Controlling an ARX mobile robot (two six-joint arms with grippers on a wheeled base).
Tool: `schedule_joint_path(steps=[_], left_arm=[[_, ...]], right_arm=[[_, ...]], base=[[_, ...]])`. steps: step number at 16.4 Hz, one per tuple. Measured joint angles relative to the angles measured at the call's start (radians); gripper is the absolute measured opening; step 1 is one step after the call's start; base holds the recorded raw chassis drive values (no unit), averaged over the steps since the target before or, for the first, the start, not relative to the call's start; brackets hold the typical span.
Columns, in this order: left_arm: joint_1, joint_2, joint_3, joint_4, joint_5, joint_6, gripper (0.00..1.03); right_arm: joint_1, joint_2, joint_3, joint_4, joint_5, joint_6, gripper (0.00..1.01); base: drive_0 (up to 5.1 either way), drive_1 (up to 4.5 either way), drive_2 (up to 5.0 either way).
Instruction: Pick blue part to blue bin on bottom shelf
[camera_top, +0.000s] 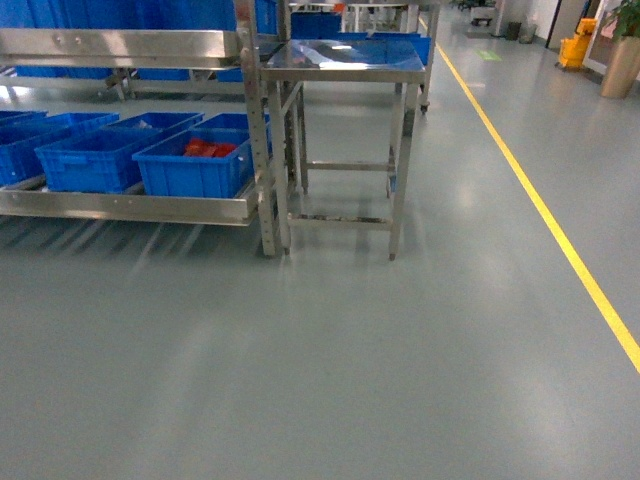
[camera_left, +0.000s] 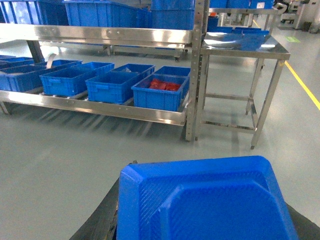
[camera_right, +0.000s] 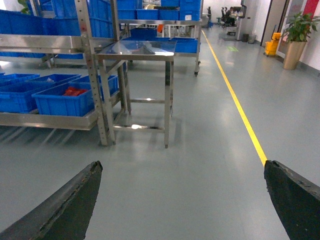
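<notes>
Carrying: the left gripper (camera_left: 200, 210) has the blue part (camera_left: 205, 200) clamped between its dark fingers, filling the bottom of the left wrist view. So the pick looks done already.
Right gripper: the right gripper (camera_right: 182, 200) is spread wide with nothing in it, just grey floor between its two black fingers (camera_right: 65, 205).
Blue bin: ahead of and to the left of the left gripper, well apart from it, in the row of totes on the bottom shelf (camera_left: 100, 106). I'd guess the target is a blue bin (camera_left: 112, 86) near the right end of the row, but can't say for sure which one counts.
Not that one: the tote with red bags (camera_left: 161, 92) sits at the right end, just beside the rack upright.
Steel table: the steel table (camera_left: 245, 47) stands ahead and slightly right of the held part, touching or nearly touching the rack.
Left to do: pretty much the whole delivery, I reckon. Roll closer, get the part over the bin, let go.
Heads up: neither arm shows in the head view.
</notes>
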Motion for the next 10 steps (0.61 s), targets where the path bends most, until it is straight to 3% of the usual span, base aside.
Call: schedule_joint_path(steps=[10], left_arm=[[0.0, 0.0, 0.0, 0.003, 0.001, 0.0, 0.43]], right_arm=[[0.0, 0.0, 0.0, 0.0, 0.0, 0.0, 0.98]], base=[[0.1, 4.24, -4.1]])
